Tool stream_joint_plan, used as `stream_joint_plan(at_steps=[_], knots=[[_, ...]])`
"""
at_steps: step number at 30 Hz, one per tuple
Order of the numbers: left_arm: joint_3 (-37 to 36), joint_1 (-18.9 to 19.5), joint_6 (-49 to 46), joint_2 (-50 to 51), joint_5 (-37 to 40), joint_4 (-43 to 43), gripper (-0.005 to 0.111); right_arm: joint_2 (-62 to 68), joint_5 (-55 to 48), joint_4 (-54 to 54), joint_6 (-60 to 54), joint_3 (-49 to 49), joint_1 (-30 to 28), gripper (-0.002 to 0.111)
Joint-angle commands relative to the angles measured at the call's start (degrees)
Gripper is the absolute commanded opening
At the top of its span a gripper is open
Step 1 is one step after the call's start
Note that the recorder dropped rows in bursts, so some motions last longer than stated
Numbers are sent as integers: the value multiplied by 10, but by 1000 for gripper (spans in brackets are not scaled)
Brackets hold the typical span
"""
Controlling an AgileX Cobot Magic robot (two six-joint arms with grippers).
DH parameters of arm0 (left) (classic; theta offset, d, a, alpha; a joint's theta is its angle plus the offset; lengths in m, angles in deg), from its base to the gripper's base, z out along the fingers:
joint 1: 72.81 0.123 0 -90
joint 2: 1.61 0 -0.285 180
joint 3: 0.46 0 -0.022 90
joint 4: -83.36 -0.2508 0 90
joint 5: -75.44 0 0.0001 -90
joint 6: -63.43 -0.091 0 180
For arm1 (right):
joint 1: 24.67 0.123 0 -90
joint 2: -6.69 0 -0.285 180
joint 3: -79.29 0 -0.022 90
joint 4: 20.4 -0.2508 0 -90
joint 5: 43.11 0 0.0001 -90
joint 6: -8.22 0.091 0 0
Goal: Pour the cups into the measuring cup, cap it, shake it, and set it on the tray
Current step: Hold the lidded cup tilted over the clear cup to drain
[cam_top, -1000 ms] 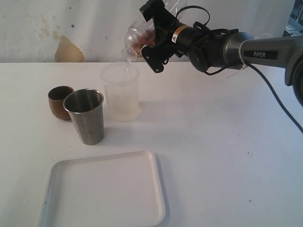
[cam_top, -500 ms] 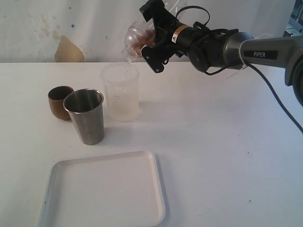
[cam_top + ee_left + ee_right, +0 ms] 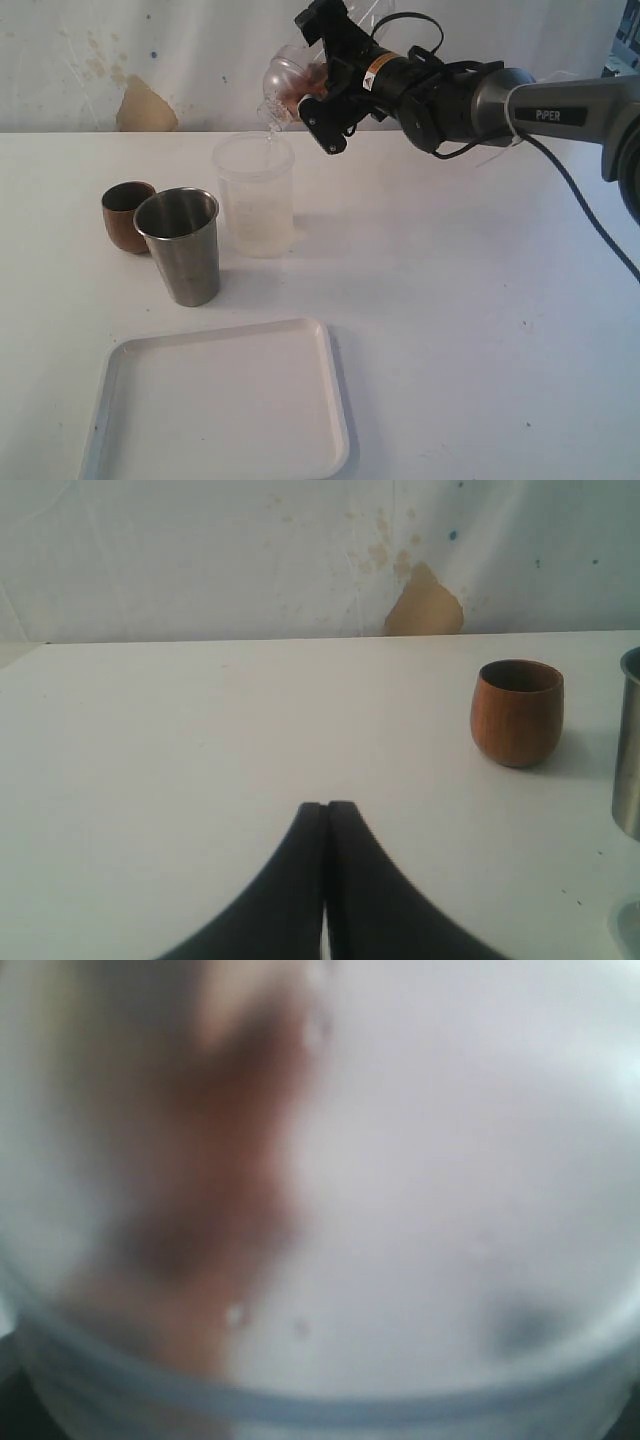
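My right gripper [image 3: 306, 78] is shut on the frosted translucent cup [image 3: 281, 82], which it holds tipped on its side above the measuring cup [image 3: 255, 195]. A thin stream runs from the cup's lip down into the measuring cup's mouth. In the right wrist view the frosted cup [image 3: 400, 1160] fills the whole frame as a blur. The brown wooden cup [image 3: 127, 215] [image 3: 517, 712] and the steel tumbler [image 3: 182, 245] [image 3: 630, 745] stand upright to the left of the measuring cup. The white tray [image 3: 220, 400] lies at the front. My left gripper [image 3: 327, 806] is shut on nothing, well above bare table.
The white table [image 3: 470, 320] stretches to the right of the tray and cups. A stained white wall [image 3: 140, 100] runs along the back edge. A black cable [image 3: 590, 220] hangs from the right arm at the right side.
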Motion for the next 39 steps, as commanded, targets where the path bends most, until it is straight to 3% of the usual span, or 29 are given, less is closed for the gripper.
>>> stream_joint_plan(at_steps=[1, 39], knots=[[-3, -1, 1, -2, -7, -3, 0, -12, 28, -4, -4, 7, 0, 0], [-3, -1, 1, -2, -7, -3, 0, -12, 29, -2, -46, 7, 0, 0]])
